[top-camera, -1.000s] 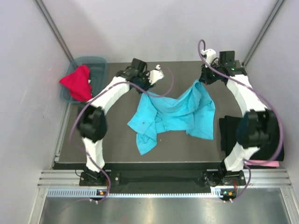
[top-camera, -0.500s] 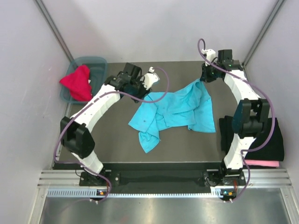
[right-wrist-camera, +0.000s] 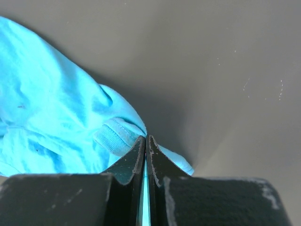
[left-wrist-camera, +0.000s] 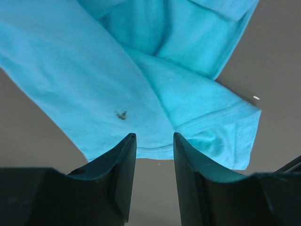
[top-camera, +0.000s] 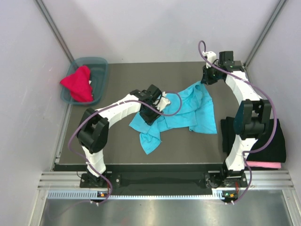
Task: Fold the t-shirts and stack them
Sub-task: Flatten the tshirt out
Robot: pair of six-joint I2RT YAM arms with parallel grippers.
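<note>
A crumpled light-blue t-shirt (top-camera: 188, 110) lies in the middle of the dark table. My right gripper (top-camera: 207, 80) is shut on its far right corner, and blue cloth shows between the fingers in the right wrist view (right-wrist-camera: 146, 137). My left gripper (top-camera: 154, 107) is open and empty, hovering over the shirt's left part. In the left wrist view the gripper (left-wrist-camera: 154, 136) has its jaws apart above the shirt's hem (left-wrist-camera: 141, 70), with bare table below. A red t-shirt (top-camera: 78, 83) hangs out of a teal bin (top-camera: 99, 66) at the far left.
A folded black garment (top-camera: 278, 141) lies at the table's right edge, with something pink (top-camera: 263, 164) under its near end. Grey walls close in on the left, the right and the back.
My left gripper still does not hold the blue shirt; it has moved from the far left towards the middle, over the shirt's left part. The shirt has settled lower. The right gripper has hardly moved.
</note>
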